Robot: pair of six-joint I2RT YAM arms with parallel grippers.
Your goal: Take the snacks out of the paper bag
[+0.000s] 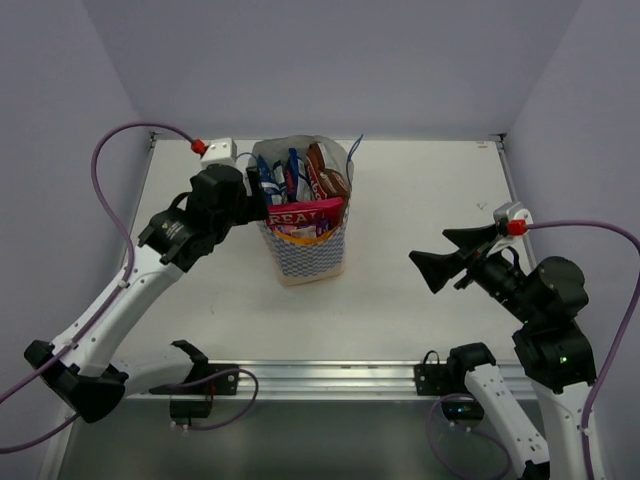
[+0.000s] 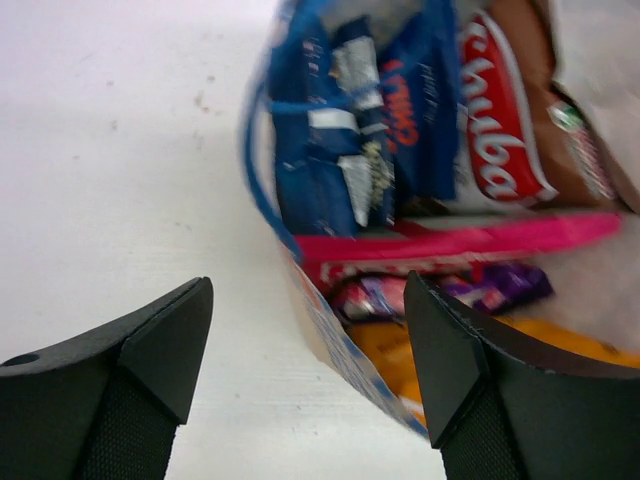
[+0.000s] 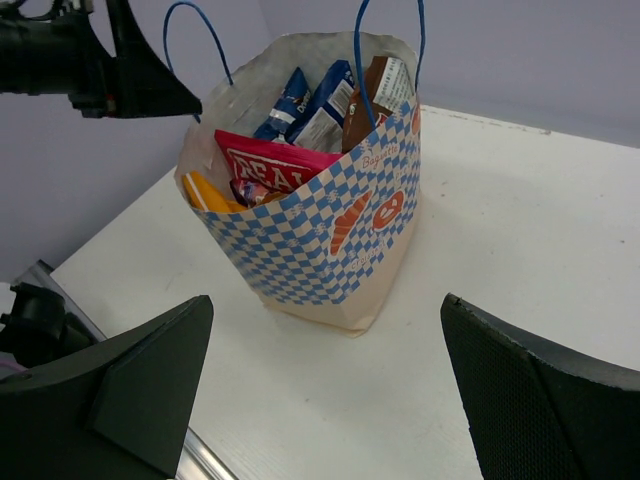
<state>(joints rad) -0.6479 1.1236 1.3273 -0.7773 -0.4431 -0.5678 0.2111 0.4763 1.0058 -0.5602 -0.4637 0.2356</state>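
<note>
The paper bag (image 1: 308,255) (image 3: 330,235) stands upright near the middle of the table, packed with snacks. Blue packets (image 2: 330,150), a brown-and-white packet (image 2: 500,120), a red-pink packet (image 2: 460,238), a small purple packet (image 2: 505,285) and an orange packet (image 2: 440,350) show inside. My left gripper (image 1: 258,190) (image 2: 308,290) is open at the bag's left rim (image 2: 345,355), one finger outside it and one over the snacks, holding nothing. My right gripper (image 1: 442,255) (image 3: 325,305) hangs wide open and empty to the right of the bag, facing it.
The white table (image 1: 430,190) is closed in by pale walls at the back and sides. A metal rail (image 1: 330,375) runs along its near edge between the arm bases. Purple cables (image 1: 105,165) loop off both arms.
</note>
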